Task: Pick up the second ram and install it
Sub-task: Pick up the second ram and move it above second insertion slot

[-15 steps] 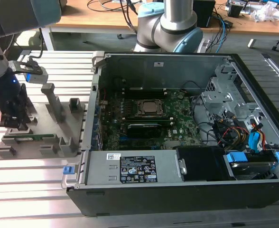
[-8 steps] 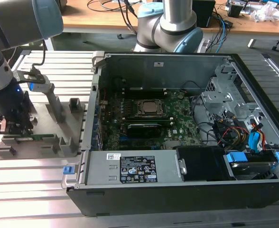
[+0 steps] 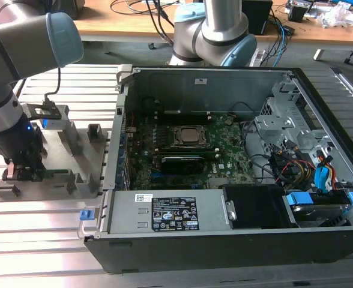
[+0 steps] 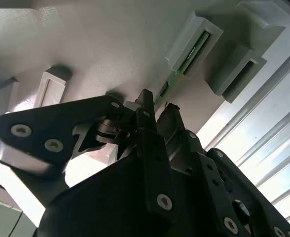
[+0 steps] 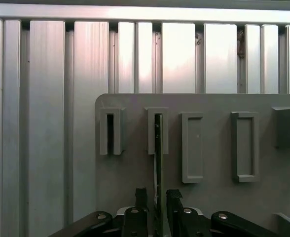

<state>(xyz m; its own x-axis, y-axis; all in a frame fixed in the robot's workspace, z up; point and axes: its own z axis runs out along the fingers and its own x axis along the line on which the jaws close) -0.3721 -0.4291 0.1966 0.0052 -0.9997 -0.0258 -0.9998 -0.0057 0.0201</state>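
Pick-up is judged in hand: second ram [image 5: 158,148], slim green circuit-board stick in grey plastic tray [image 5: 216,148], is straddled by black pincer [image 5: 156,195], jaws apart. Square closure is required.

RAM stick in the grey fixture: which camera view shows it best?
The first wrist view: the RAM stick stands on edge, running from a slotted post into the open gripper. The second wrist view shows a short green stretch in its post; the exterior view, a thin green strip beside the gripper.

Silver-grey arm [image 3: 11,45] with pale-blue joint caps [image 3: 66,37], black screw-studded hand [image 5: 157,194].
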